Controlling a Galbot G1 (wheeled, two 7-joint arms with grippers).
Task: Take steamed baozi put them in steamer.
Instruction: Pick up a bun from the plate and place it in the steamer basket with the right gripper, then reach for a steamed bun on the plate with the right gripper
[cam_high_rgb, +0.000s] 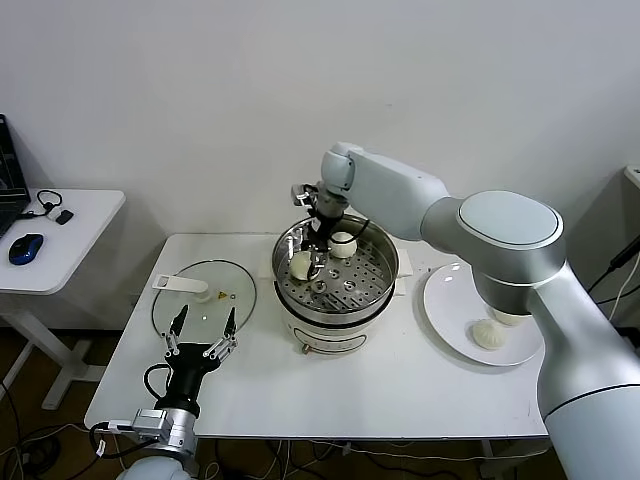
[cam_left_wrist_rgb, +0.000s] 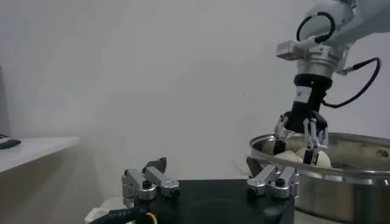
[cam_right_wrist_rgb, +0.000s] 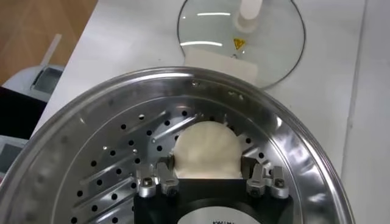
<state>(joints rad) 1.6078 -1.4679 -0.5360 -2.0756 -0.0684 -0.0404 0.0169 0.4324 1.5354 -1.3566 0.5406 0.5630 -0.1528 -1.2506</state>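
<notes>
Right gripper (cam_high_rgb: 310, 266): my fingers clasp one steamed baozi (cam_right_wrist_rgb: 206, 150), low over the steamer (cam_high_rgb: 385, 262) tray for placing. Left gripper (cam_high_rgb: 203, 335): spread empty, parked by glass lid (cam_high_rgb: 245, 290).

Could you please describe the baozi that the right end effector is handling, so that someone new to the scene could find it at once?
Start at the shiny steel steamer in the middle of the white table. Two baozi lie on its perforated tray; take the baozi nearer the glass lid. Unlike the other baozi, it sits between the fingers of the right end effector.
</notes>
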